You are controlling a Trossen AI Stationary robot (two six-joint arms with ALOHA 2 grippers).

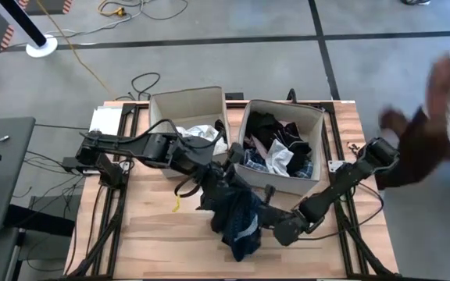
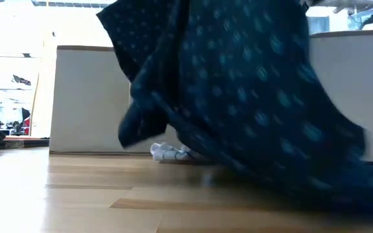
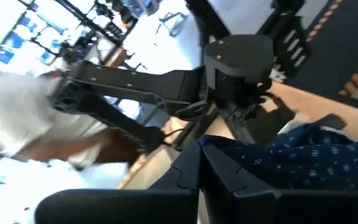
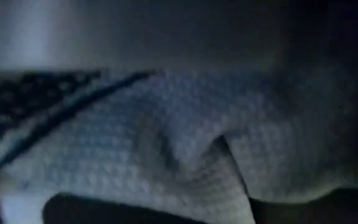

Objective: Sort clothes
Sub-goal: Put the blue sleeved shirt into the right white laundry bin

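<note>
A navy dotted garment (image 1: 239,222) hangs in a bunch at the middle of the table, in front of two beige boxes. In the low view the garment (image 2: 251,97) drops from above and its lower end (image 2: 342,181) lies on the table top. My left gripper (image 1: 213,186) is shut on its upper part. My right gripper (image 1: 276,222) is right beside the garment, on the side toward the table's right edge. Its wrist view is filled by pale textured cloth (image 4: 166,143) very close up. My left gripper holds the navy dotted garment by an upper bunch of cloth (image 3: 272,155) beside its fingers (image 3: 188,168). The gripper itself hides the place of contact. The garment hangs below it, slack, with its lower end on the table.
The left beige box (image 1: 162,105) holds white cloth. The right beige box (image 1: 287,184) holds dark, white and plaid clothes. A small white thing (image 2: 170,153) lies on the table by the box. A person (image 1: 448,94) stands at the table's right edge. Bare wood lies near the front.
</note>
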